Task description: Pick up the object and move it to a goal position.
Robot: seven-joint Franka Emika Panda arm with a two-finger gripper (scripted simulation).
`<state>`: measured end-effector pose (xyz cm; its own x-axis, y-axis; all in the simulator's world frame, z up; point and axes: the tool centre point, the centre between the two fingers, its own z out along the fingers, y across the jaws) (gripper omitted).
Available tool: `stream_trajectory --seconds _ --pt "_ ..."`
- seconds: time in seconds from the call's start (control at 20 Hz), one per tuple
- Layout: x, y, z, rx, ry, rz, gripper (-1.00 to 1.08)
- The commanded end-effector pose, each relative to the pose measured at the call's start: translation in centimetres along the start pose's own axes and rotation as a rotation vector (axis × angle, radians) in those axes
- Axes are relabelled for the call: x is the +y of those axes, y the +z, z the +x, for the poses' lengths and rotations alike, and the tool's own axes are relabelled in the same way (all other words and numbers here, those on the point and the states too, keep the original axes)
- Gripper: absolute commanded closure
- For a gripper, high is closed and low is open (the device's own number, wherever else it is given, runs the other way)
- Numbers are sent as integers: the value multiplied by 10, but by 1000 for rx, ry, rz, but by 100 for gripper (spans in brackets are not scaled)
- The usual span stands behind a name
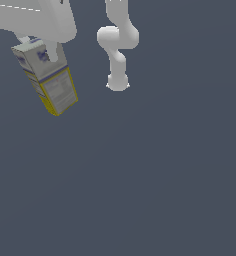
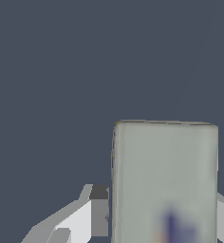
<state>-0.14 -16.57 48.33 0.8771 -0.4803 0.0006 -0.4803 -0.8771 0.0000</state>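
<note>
Carrying the carton toward its goal

Holding the load is your whole job at this moment. Nearest the exterior camera, at the exterior view's upper left, the white two-fingered gripper (image 1: 44, 49) is pinched on the small grey-white rectangular carton with printed label panels, a blue band near its top and yellow lower edges (image 1: 52, 82). The carton hangs in the air, clear of the plain dark grey floor (image 1: 140, 190), and it tilts, its yellow bottom corner swung toward the exterior view's right. In the wrist view one finger pad (image 2: 99, 211) sits flush against the side of the carton (image 2: 163, 175), and the opposite finger only peeks out past the far side.

You grip near the top, so the long body below can swing. I would judge it wise to move slowly, avoid sharp wrist turns, and keep the squeeze steady; a jolt could let the tilted box pivot or slip between the pads.

No goal marker shows in either view, so you cannot judge the remaining travel from here.

Farther back, the white jointed base of the arm (image 1: 117, 50) stands on the floor, well apart from the carton.

No containers appear anywhere.
</note>
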Motion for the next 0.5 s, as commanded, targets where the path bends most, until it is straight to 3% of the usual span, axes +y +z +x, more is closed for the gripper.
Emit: stream_trajectory --seconds 0.0,0.45 --pt "1 -7 1 -1 0 0 108" --pt "2 -13 2 -1 0 0 108"
